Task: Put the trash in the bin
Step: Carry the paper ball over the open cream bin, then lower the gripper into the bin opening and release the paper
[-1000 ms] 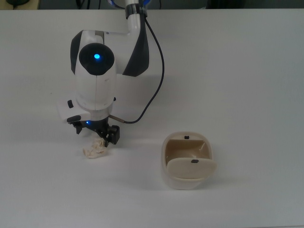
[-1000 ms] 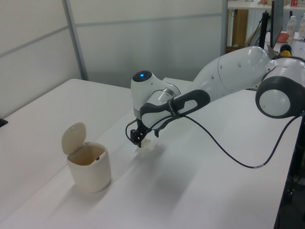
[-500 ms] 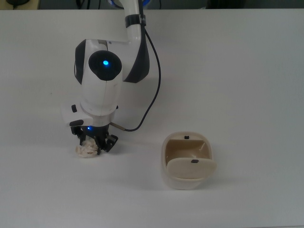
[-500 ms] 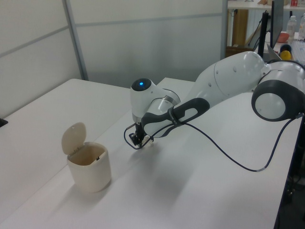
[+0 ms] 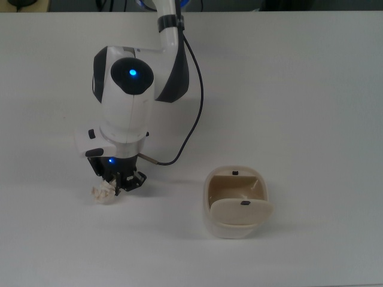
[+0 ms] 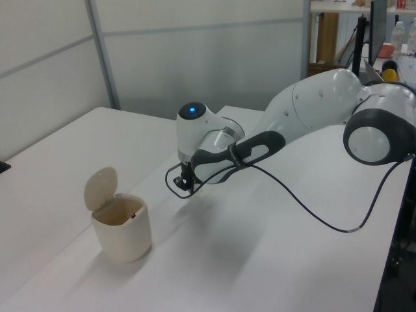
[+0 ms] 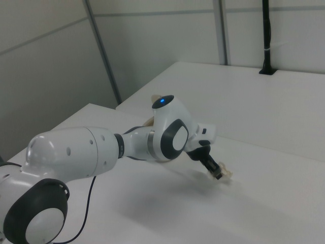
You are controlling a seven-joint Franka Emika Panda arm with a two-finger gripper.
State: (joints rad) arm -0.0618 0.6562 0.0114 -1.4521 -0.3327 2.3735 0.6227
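The trash (image 5: 102, 193) is a small crumpled wad of cream paper on the white table, at the top view's left. My gripper (image 5: 118, 182) tilts down onto it, its dark fingers closed on the wad's right side, and the rest of the wad sticks out to the lower left. The right view shows the trash (image 7: 226, 174) at the tip of the gripper (image 7: 217, 172). In the left view the gripper (image 6: 181, 184) hides the wad. The bin (image 5: 236, 206) is cream-beige with its flap lid swung open, standing well to the top view's right of the gripper. The left view also shows the bin (image 6: 121, 229).
A black cable (image 5: 192, 113) loops from the arm down to the wrist. The white table (image 5: 311, 107) stretches around the arm and bin. In the left view a table edge and clutter lie at the far right behind the arm (image 6: 325, 97).
The gripper has moved toward the top view's bottom and closed in on the trash. The wad shifted left. The bin has not moved.
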